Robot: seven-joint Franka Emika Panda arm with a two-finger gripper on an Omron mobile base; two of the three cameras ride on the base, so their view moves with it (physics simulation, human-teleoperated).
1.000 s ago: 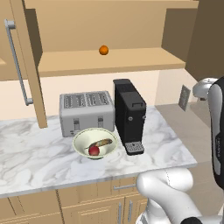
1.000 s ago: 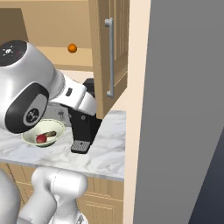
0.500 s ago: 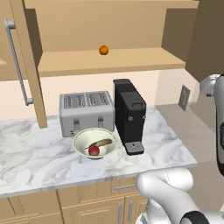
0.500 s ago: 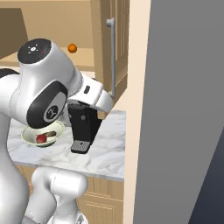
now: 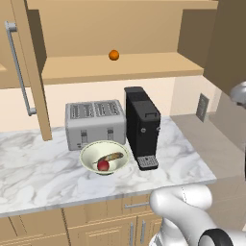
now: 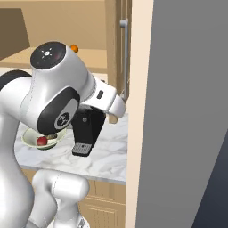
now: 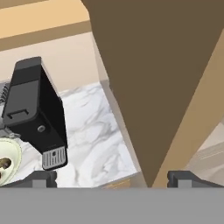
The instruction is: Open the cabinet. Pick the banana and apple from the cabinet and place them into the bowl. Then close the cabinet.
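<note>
The cabinet (image 5: 120, 67) stands open, its left door (image 5: 21, 72) swung out at the left and its right door (image 7: 166, 78) looming close in the hand view. The pale bowl (image 5: 91, 153) sits on the counter in front of the toaster, holding the dark-red apple (image 5: 103, 166) and the yellow-brown banana (image 5: 111, 157). From the right base view the bowl (image 6: 31, 139) and apple (image 6: 42, 141) peek out under the arm. My gripper (image 7: 113, 180) is open, empty, its fingertips (image 7: 43, 177) straddling the right door's lower edge.
A silver toaster (image 5: 95, 124) and a black coffee machine (image 5: 141, 127) stand at the back of the marble counter (image 5: 38, 173). An orange ball (image 5: 114, 55) lies on the cabinet shelf. The right door's bar handle (image 6: 124, 58) faces a tall grey panel (image 6: 191, 111).
The arm has swung further right toward the right cabinet door, its big joint moving right in the right base view. The jaws stayed open; bowl and fruit have not moved.
</note>
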